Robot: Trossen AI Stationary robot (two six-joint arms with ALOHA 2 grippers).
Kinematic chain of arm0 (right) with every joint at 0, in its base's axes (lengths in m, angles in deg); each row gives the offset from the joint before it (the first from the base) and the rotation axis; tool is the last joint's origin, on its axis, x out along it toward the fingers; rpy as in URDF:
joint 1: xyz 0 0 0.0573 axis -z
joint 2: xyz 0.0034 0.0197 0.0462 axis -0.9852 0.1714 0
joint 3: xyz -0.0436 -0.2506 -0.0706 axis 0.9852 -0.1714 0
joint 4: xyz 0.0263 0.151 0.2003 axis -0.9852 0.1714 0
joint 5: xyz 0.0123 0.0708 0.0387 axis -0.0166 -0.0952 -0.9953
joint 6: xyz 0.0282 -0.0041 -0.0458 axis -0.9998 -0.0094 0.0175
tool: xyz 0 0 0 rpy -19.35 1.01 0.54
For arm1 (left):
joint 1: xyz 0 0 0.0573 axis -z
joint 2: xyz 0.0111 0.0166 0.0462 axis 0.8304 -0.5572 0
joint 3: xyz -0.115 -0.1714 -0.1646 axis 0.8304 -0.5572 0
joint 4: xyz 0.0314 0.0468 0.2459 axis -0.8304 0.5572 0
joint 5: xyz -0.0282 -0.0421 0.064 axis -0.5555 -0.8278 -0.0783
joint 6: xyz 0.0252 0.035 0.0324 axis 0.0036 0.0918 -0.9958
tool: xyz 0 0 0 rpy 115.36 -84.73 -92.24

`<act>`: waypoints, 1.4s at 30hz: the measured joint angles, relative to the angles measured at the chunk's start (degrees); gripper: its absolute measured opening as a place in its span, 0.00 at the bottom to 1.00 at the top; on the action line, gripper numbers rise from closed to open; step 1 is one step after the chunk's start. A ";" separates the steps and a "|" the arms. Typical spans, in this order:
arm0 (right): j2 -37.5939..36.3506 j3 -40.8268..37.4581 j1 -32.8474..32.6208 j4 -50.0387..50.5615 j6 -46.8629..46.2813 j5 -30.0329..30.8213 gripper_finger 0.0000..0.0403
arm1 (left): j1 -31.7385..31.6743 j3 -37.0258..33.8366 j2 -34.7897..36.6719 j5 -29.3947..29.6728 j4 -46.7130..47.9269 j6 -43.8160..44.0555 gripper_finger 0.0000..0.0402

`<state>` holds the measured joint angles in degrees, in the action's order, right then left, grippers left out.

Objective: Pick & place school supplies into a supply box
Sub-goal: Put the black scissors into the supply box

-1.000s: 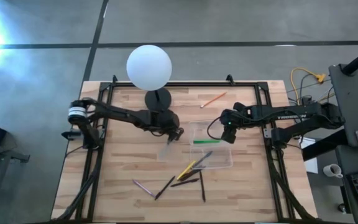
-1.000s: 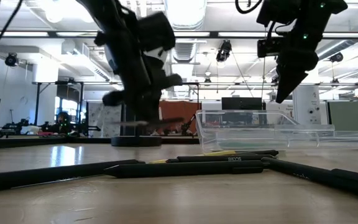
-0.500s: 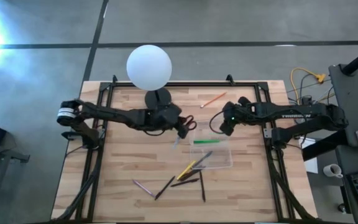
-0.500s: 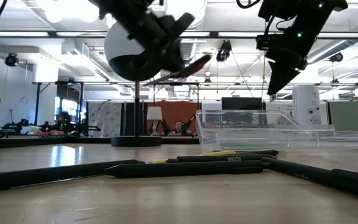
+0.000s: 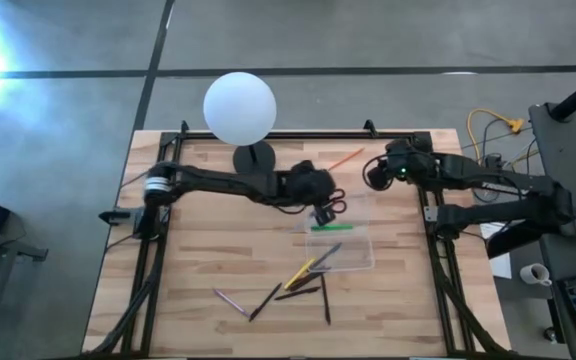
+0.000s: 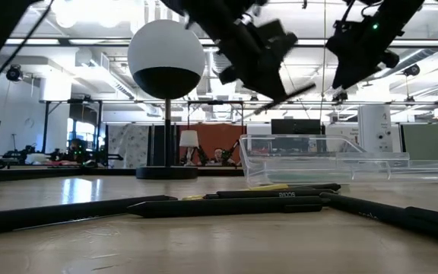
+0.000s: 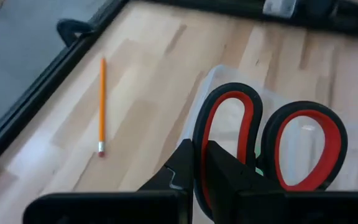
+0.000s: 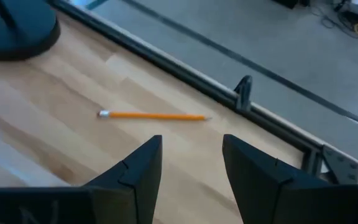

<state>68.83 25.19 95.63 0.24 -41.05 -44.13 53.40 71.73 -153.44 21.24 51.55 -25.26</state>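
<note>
High view: left gripper (image 5: 325, 212) carrying red-handled scissors (image 5: 334, 208) from frame centre-left to over upper edge of clear supply box (image 5: 340, 243); drop seems near.

Left wrist view: fingers pinching scissor blades.

Right wrist view: right gripper (image 8: 190, 163) spread, moving up; orange pencil (image 8: 152, 116) mid-frame.

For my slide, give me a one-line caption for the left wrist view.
Left gripper holds the red-handled scissors above the clear supply box, an orange pencil lying on the table beside it.
</note>
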 joint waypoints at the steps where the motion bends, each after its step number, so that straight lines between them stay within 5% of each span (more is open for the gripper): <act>1: -0.56 0.00 -0.01 0.04 0.26 -0.03 0.40 | -0.01 2.32 -1.77 -0.02 0.83 -1.65 0.02; 17: -2.07 -1.84 -0.08 2.11 1.86 -0.78 0.40 | -1.05 38.16 -27.02 1.15 19.47 -14.68 0.03; 29: -2.47 -3.67 -0.10 1.81 1.64 -0.98 0.40 | -1.11 37.68 -27.46 1.24 16.56 -14.32 0.12; 42: -2.48 -3.67 -0.10 1.65 1.64 -1.59 0.40 | -1.08 37.71 -26.48 2.87 19.26 -12.10 0.03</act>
<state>66.35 21.52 95.53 1.89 -39.41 -45.73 52.32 109.43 -179.92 24.11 70.81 -37.36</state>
